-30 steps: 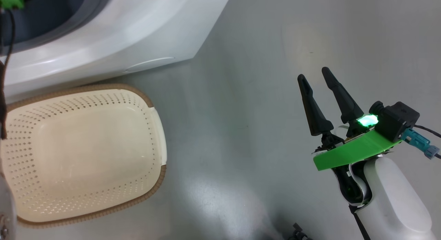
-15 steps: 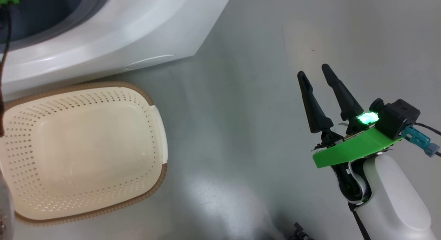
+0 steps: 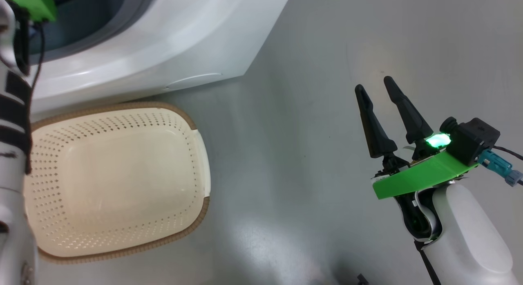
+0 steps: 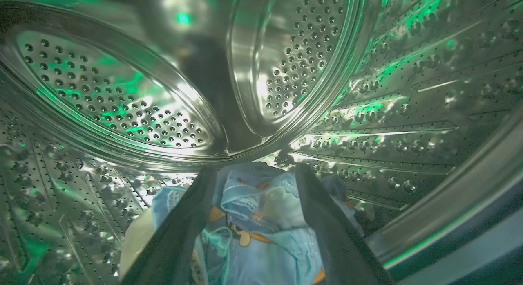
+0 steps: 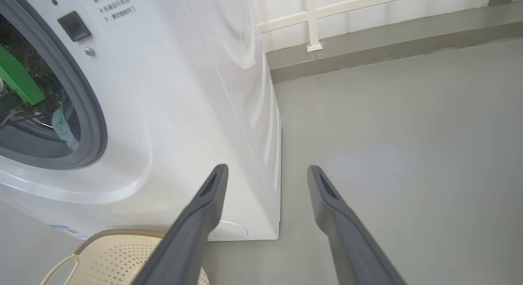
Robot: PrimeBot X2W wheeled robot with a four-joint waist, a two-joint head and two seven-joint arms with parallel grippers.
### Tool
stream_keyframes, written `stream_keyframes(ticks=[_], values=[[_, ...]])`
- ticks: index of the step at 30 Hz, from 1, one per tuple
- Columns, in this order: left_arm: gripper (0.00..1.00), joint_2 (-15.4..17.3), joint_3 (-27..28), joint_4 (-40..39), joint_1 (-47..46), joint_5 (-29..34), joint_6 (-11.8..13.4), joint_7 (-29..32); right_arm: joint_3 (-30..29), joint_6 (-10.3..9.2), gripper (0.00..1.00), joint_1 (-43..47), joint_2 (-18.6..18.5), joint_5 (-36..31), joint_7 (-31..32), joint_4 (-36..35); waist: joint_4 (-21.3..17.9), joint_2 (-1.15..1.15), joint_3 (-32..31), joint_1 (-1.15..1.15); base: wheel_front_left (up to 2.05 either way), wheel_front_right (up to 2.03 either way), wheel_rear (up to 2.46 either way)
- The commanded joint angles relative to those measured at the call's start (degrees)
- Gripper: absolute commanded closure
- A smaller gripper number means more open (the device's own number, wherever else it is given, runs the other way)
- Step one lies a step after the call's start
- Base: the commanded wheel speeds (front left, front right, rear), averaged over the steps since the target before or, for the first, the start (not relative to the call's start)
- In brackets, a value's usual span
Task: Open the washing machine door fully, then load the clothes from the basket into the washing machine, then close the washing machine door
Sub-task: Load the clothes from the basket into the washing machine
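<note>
Left gripper (image 4: 255, 169) is inside the steel drum (image 4: 122, 105) of the washing machine (image 3: 163, 43), jaws spread wide. The clothes (image 4: 261, 219), light blue with an orange print, lie bunched low in the drum between and beyond the fingers; I cannot tell if the pads touch the fabric. Right gripper (image 3: 373, 83) hangs over the grey floor (image 3: 294, 154), well apart from the machine, fingers parted, holding nothing. The basket (image 3: 114, 182) sits just in front of the machine, its cream bottom in full view.
</note>
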Motion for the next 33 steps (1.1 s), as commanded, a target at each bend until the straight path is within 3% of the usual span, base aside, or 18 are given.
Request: stream_keyframes(ticks=[1,16,33], values=[[0.00,1.8,0.2,-2.1,1.3,-0.2,-0.2,-0.3,0.8,0.09,0.00,1.6,-0.3,0.6,-0.3,-1.0,0.4,0.00,-0.5,0.00,0.00,0.00,0.00],[0.00,1.7,1.6,-22.8,20.2,-2.1,-1.2,-0.3,0.5,0.09,0.00,3.2,-0.2,0.9,-0.3,-0.2,1.9,0.00,-4.3,0.00,0.00,0.00,0.00],[0.00,1.5,6.1,-46.5,44.7,-5.4,2.5,-0.3,0.2,0.09,0.00,4.2,-1.2,1.2,-0.3,-0.5,3.2,0.00,-5.8,0.00,0.00,0.00,0.00]])
